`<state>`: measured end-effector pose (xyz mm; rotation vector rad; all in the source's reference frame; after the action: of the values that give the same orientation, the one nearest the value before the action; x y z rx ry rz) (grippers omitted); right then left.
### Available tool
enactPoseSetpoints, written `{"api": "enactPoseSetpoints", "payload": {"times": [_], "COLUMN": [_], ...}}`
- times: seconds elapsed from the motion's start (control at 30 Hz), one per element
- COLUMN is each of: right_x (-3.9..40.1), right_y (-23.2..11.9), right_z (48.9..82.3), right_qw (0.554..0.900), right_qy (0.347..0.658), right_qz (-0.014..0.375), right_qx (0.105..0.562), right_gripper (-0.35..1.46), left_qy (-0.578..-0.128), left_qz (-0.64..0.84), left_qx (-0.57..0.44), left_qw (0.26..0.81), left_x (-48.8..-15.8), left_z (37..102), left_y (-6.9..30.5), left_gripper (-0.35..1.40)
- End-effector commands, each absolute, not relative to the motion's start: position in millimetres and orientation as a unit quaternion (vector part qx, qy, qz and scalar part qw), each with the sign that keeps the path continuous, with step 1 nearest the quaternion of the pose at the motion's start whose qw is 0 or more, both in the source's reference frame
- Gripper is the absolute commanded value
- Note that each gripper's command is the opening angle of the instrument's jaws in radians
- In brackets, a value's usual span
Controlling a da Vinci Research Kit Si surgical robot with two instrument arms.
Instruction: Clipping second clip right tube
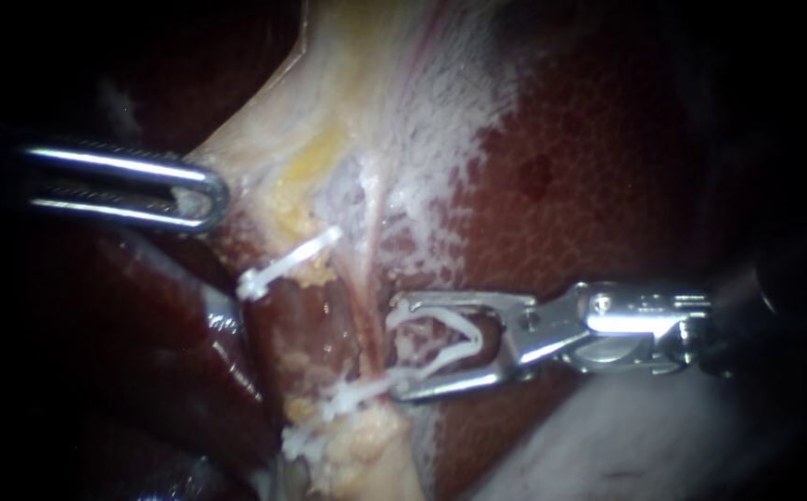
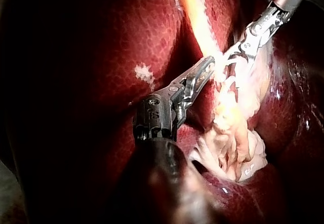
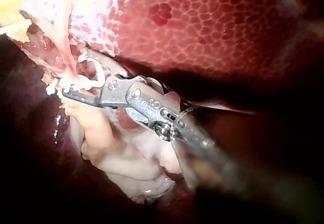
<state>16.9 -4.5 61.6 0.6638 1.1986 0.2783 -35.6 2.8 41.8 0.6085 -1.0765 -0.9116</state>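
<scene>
Endoscope view, left instrument (image 1: pixel 205 197) gripping tissue (image 1: pixel 278 130), right instrument (image 1: pixel 400 347) holding one clip (image 1: pixel 448 340)

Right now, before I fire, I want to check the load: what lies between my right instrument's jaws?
A white clip, sprung open, spans the jaws of the right instrument; the thin tube sits at their tips. Endoscope view shows it best.

Everything is carried by the liver (image 1: pixel 589 167), its dark red, mottled surface seen on every side. Directly upon it a band of pale tissue (image 1: pixel 357 111) is laid, frayed into white strands along its right edge in the endoscope view. A thin pink tube (image 1: pixel 369 288) is borne within that band, crossed low down by a closed white clip (image 1: pixel 357 394); an open clip (image 1: pixel 441 343) is set at it just above.
</scene>
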Motion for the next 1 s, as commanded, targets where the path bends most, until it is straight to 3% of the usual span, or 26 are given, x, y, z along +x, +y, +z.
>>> {"api": "enactPoseSetpoints", "payload": {"times": [0.03, 0.37, 0.77, 1.0], "right_x": [17.1, 19.0, 19.3, 19.6], "right_y": [-4.5, -4.8, -5.8, -6.1], "right_z": [61.6, 61.8, 60.9, 61.5], "right_qw": [0.765, 0.761, 0.722, 0.720], "right_qy": [0.551, 0.550, 0.555, 0.553], "right_qz": [0.128, 0.119, 0.096, 0.088], "right_qx": [0.308, 0.322, 0.402, 0.410], "right_gripper": [0.60, 0.60, 0.48, 0.46], "left_qy": [-0.487, -0.487, -0.487, -0.487], "left_qz": [-0.412, -0.413, -0.413, -0.413], "left_qx": [0.276, 0.275, 0.274, 0.274], "left_qw": [0.719, 0.719, 0.719, 0.719], "left_x": [-35.6, -35.9, -36.1, -36.2], "left_z": [41.9, 41.9, 42.3, 42.4], "left_y": [2.8, 2.8, 2.7, 2.8], "left_gripper": [-0.18, -0.18, -0.18, -0.18]}}
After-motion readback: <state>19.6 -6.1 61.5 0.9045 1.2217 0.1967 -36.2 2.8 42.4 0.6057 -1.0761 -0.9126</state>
